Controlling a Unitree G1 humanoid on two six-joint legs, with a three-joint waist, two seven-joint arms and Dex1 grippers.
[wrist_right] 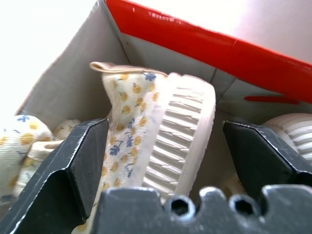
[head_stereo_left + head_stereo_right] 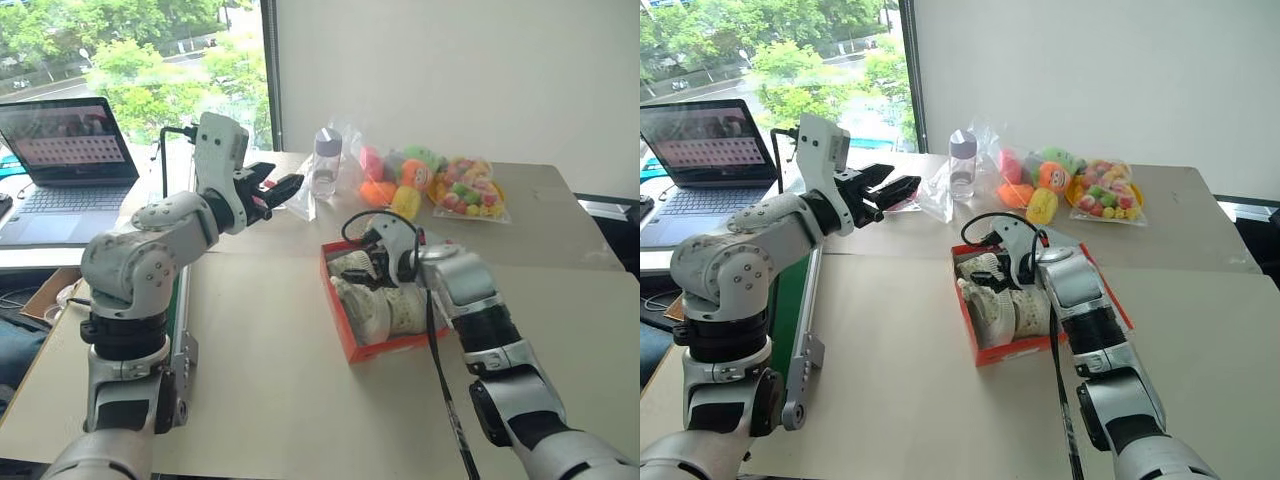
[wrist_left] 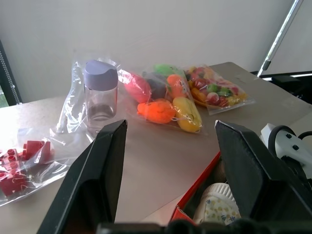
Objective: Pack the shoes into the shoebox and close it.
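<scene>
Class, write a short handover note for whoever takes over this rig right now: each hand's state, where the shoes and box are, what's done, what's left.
Left hand: open, empty, raised over the table.
Right hand: open over the shoebox, gripping nothing.
Shoes: both in the open box; one stands on its side, sole facing the right hand.
Done: shoes packed.
Left: settle shoes flat if needed, close the box.

Daylight from the window (image 2: 140, 70) lights everything evenly, with glare blowing out the right wrist view's top.
</scene>
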